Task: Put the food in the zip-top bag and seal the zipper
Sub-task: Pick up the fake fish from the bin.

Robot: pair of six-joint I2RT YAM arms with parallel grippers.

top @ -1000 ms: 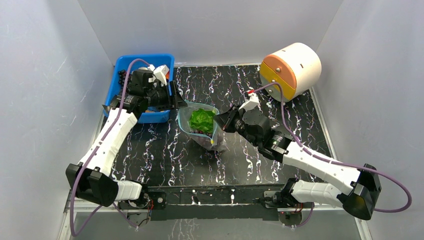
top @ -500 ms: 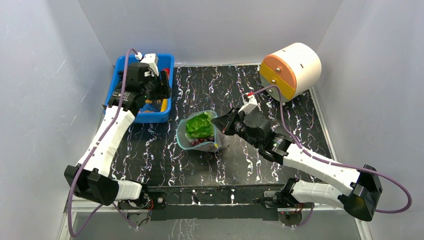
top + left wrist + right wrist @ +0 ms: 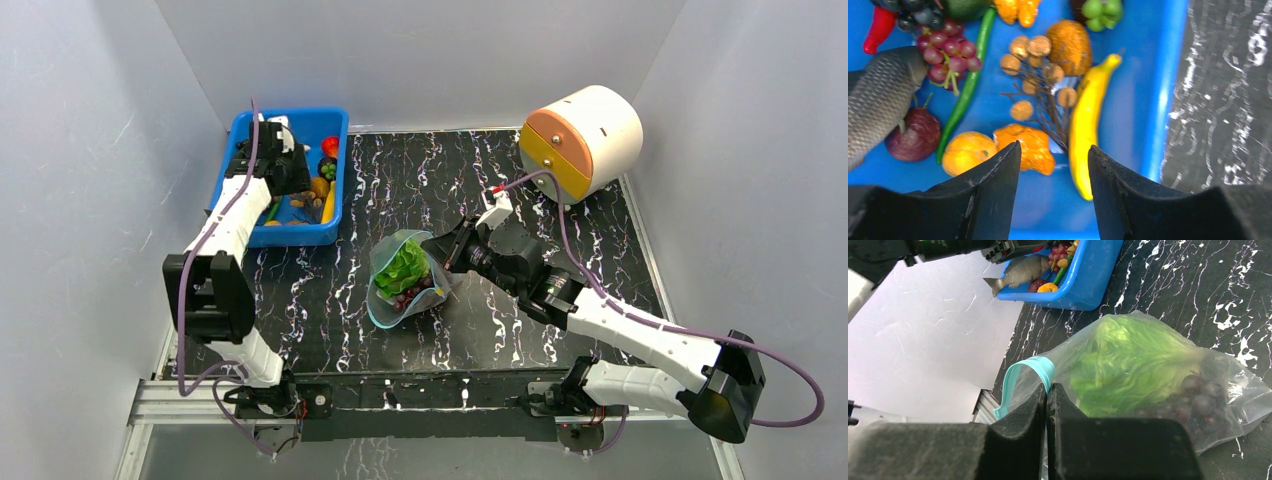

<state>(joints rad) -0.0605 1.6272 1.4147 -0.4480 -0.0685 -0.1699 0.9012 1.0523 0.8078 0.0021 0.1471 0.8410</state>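
The right arm bends at its elbow by the near right corner of the bench and stretches low toward the middle. The right gripper is pinched tight on the teal rim of the bag, which lies mid-bench with the lettuce and grapes inside. The left arm, elbow raised, reaches to the blue bin at the far left corner. There the left gripper hangs partly open and empty over a banana.

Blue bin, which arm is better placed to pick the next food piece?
Left. The left gripper hangs open over the food in the blue bin; the right gripper is shut on the zip-top bag.
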